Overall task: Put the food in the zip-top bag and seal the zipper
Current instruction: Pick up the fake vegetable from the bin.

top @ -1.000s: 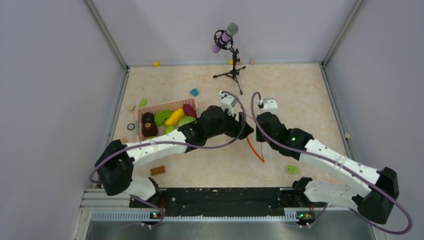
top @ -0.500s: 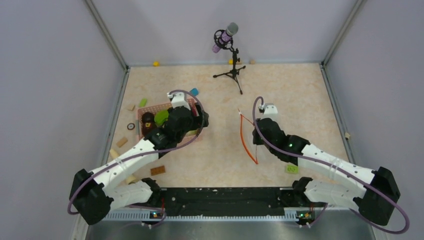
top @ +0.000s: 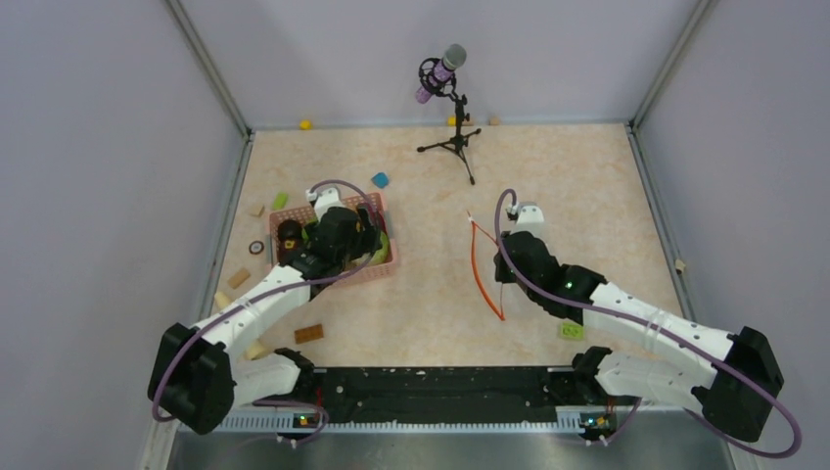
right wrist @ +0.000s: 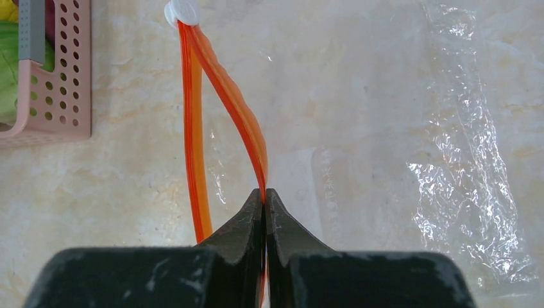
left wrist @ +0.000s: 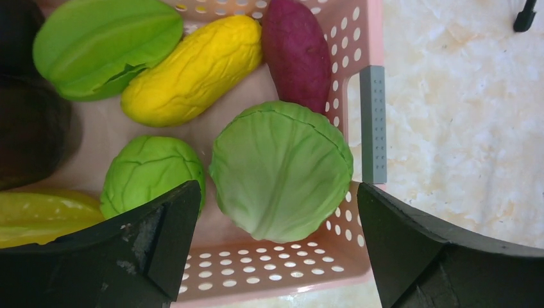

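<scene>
The left gripper hangs over the pink slotted plastic basket with its jaws spread wide and nothing between them; its two black fingers flank the pale green, veined cabbage-like toy without touching it. The food all lies inside that basket: a bright green crinkled ball just beside the pale piece; a maroon sweet-potato-shaped piece against the basket's wall; a yellow lumpy banana-like piece next to it; a ridged green piece in the far corner; a dark brown piece at the view's edge, mostly cut off. From the top camera the basket sits on the left part of the beige marbled tabletop, under the left arm.

The right gripper has its jaws pinched fully together on one side of the thin orange-red zipper strip; the strip's other side runs apart from it, so the mouth gapes, and both meet at the tiny white slider. The clear crinkly zip-top bag lies flat on the table beyond the strip, well apart from the basket.
</scene>
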Robot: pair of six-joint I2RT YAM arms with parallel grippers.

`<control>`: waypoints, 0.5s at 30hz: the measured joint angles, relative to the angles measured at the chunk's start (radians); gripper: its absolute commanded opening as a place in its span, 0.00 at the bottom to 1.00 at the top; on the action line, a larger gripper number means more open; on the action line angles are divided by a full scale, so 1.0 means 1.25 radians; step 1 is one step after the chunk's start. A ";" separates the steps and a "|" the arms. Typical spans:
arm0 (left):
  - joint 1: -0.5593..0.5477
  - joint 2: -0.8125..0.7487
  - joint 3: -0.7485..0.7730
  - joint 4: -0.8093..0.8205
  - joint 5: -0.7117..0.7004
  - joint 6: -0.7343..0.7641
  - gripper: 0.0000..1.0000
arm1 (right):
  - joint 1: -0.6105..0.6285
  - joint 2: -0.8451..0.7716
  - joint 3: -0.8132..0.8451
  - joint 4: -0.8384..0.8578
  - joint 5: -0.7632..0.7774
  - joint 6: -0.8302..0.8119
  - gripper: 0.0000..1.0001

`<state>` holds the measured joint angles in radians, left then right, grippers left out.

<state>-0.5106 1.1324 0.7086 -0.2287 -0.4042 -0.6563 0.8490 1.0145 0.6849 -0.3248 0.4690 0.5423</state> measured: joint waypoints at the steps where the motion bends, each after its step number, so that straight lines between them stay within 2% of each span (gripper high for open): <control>1: 0.007 0.012 -0.001 0.002 0.013 0.001 0.97 | 0.000 0.000 0.000 0.001 -0.001 0.000 0.00; 6: 0.041 0.069 -0.001 0.027 0.083 0.008 0.92 | 0.000 0.000 0.000 0.004 -0.008 0.000 0.00; 11: 0.055 0.094 -0.001 0.037 0.101 0.005 0.87 | 0.000 0.000 -0.004 0.015 -0.019 0.000 0.00; 15: 0.056 0.114 0.000 0.056 0.109 -0.001 0.75 | 0.000 0.000 -0.005 0.025 -0.022 0.000 0.00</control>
<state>-0.4408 1.2747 0.7082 -0.1589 -0.2676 -0.6571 0.8490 1.0142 0.6785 -0.2932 0.4412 0.5426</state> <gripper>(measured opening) 0.840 0.006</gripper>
